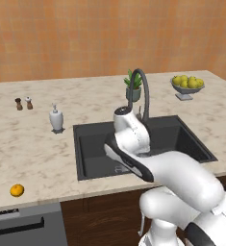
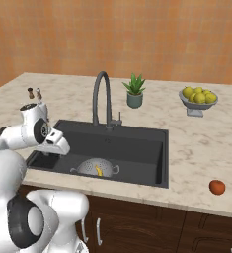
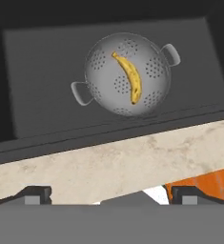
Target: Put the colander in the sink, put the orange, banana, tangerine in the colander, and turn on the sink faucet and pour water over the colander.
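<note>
gripper (image 3: 111, 195) jaws wide, empty, above the marble counter (image 3: 108, 167) edge; colander (image 3: 127, 74) on the sink (image 2: 142, 148) floor, banana (image 3: 130, 78) inside; faucet (image 2: 101, 99) behind; orange (image 1: 17, 190) near front edge; orange wall (image 2: 137, 34) beyond

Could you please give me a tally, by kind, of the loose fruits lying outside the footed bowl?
Bananas: 1, the banana in the colander
Orange round fruits: 2, the lighter fruit and the darker fruit, both on the counter
Total: 3
</note>
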You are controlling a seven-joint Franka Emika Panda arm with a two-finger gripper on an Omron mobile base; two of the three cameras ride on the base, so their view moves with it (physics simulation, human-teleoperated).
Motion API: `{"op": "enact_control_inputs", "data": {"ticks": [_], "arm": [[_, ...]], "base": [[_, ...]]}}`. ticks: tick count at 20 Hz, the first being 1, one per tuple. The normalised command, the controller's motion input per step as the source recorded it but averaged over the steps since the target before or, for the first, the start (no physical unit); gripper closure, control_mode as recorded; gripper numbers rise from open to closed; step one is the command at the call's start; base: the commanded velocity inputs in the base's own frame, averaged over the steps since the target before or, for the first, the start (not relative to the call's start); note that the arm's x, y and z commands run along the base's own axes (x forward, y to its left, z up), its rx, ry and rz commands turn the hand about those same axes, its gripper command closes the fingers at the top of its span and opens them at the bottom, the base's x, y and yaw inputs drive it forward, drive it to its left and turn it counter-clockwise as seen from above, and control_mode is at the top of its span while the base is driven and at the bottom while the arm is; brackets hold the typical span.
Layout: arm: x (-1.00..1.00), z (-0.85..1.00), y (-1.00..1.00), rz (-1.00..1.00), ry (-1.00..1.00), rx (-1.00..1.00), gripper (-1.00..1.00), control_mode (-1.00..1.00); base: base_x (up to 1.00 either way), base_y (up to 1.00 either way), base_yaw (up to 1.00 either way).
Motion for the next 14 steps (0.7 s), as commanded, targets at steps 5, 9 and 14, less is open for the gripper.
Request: {"op": "enact_control_inputs", "data": {"ticks": [5,9,14], "arm": [[-0.50,0.52,0.40,0.21,-0.14,0.00,-1.00,-1.00],[-0.36,0.36,0.57,0.42,0.00,0.00,-1.00,-1.00],[-0.36,0.31,0.52,0.40,0.00,0.01,-1.00,-1.00]], "base": [[0.00,0.00,0.00],[0.00,0.00,0.00],[0.00,0.00,0.00]]}}
